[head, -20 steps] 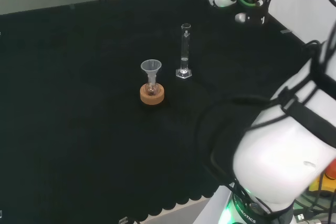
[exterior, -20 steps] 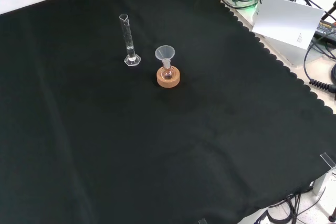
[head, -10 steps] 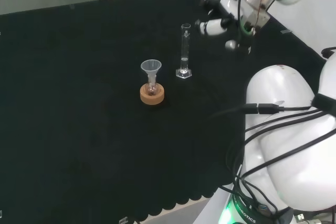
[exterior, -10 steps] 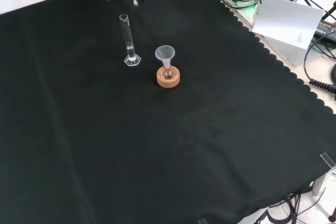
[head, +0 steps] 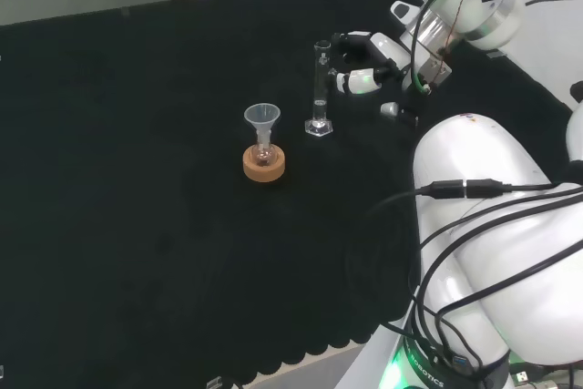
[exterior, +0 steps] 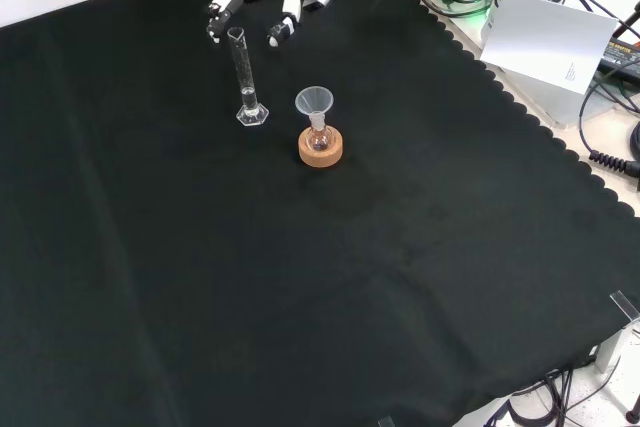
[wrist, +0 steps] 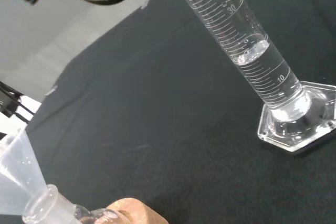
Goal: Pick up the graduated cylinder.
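The hand (head: 369,66) hangs above the cloth (head: 137,179) with its fingers (exterior: 283,27) spread and only lightly bent, holding nothing. In the front view the fingertips point down toward the bench, and the cylinder (exterior: 245,77) stands upright just below and between them, its open top close to the tips but not touching any that can be made out. In the head view the same cylinder (head: 319,88) stands just to the left of the fingers (head: 351,82), a narrow gap of cloth between glass and fingertip.

The cylinder rests on its own clear six-sided foot, flat on the cloth. The wrist view shows the cylinder (wrist: 247,51) close up: printed graduations run along the tube, and a little clear liquid sits in its lower part.

Farther from the fingers, beyond the cylinder, a small flask (exterior: 320,135) sits in a cork ring (exterior: 321,147) with a clear funnel (exterior: 314,102) in its neck. In the front view this set stands near the cylinder's foot, to its right and slightly lower, not touching it.
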`<act>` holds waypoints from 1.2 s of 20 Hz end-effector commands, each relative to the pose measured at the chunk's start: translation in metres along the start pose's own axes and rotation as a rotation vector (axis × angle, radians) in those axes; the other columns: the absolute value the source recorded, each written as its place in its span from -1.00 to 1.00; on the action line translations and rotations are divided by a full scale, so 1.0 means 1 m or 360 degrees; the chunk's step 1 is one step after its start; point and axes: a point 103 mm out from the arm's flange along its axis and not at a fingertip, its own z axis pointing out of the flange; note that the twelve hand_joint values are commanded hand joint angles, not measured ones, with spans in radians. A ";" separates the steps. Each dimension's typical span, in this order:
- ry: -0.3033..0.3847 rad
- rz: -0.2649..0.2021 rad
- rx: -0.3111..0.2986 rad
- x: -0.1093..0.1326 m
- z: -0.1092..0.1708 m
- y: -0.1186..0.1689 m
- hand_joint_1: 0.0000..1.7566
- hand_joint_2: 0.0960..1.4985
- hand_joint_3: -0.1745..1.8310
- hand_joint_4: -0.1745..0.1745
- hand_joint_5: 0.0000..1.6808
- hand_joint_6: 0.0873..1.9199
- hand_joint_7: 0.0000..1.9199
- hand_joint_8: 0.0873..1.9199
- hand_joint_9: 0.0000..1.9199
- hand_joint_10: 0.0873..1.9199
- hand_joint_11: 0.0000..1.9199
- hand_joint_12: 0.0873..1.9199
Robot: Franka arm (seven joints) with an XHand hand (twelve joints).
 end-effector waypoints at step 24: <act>0.0492 -0.0095 -0.0083 -0.014 0.061 0.018 0.24 -0.34 -0.04 -0.27 -0.24 -0.98 -0.56 -0.39 -0.36 -0.48 -0.67 0.33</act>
